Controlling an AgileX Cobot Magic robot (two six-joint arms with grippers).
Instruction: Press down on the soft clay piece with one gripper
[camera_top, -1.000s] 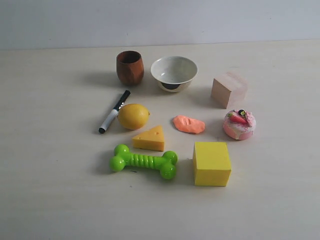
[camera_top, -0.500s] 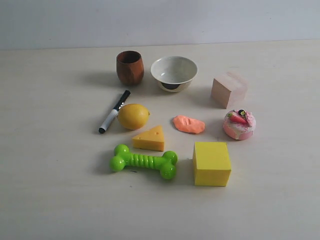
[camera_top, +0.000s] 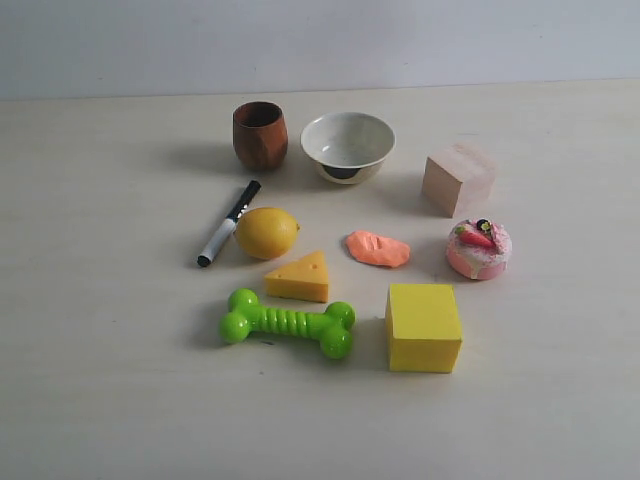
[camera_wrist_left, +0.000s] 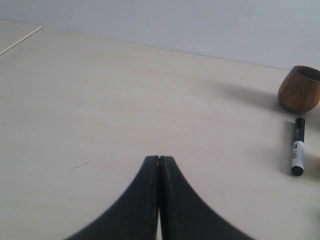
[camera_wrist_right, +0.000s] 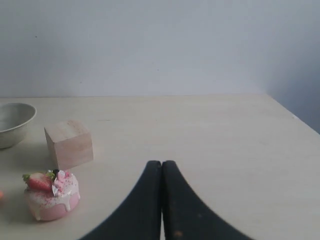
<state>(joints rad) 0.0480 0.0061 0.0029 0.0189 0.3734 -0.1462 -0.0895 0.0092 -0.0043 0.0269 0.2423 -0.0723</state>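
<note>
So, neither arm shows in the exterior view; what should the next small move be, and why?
Probably swing the right gripper toward the soft clay piece, keeping it shut. Its camera sees the pink cake toy, which lies just beside the clay, while the left gripper faces the marker and wooden cup, farther off.

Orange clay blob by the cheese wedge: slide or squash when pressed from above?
The soft clay piece likely squashes, not slides: it lies low and flat on the table, so rolling or tipping seems unlikely. Its lumpy, creased surface suggests it dents easily.
</note>
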